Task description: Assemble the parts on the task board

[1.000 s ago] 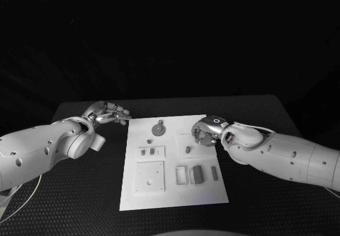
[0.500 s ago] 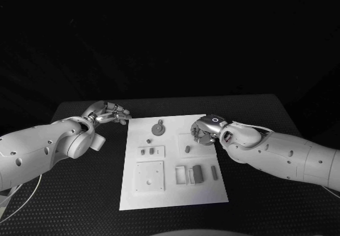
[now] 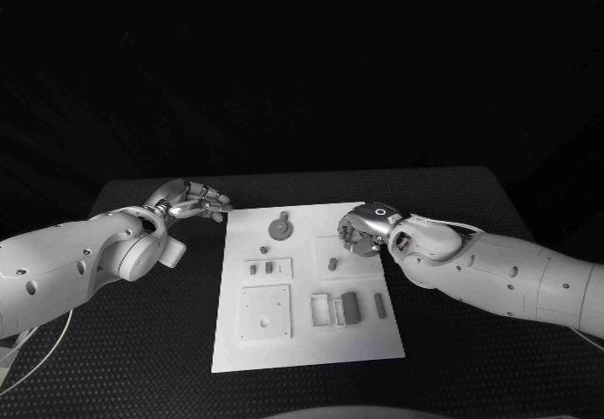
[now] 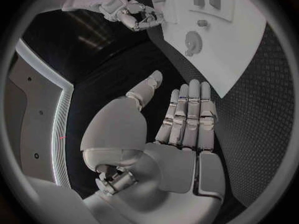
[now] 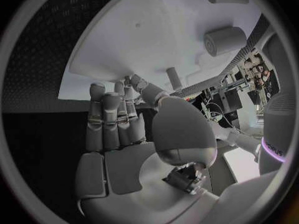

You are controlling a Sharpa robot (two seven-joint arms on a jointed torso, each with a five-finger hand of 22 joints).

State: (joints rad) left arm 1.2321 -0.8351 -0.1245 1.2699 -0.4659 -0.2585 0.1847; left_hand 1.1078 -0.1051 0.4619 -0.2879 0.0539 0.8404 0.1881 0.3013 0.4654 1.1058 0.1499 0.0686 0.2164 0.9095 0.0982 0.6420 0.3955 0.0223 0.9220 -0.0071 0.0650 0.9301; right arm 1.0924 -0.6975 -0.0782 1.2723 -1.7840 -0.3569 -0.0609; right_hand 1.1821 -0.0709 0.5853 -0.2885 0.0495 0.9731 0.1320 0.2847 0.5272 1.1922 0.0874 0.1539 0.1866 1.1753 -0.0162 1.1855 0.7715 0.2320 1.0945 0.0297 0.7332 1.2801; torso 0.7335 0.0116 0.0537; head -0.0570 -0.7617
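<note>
Hovering silver right hand (image 3: pixel 364 230), flat white task board (image 3: pixel 308 345).

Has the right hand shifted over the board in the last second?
No. The right hand has stayed over the right side of the task board, close to the small upright part near the board's right edge. The left hand looks unmoved.

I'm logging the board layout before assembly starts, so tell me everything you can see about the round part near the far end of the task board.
The round part is a small grey disc with a short tab pointing toward the far edge, lying flat on the white task board. It looks like matte plastic or metal. In the left wrist view a centre mark shows on it. Neither hand touches it: the left hand is off the board, and the right hand is over the board's right side.
</note>
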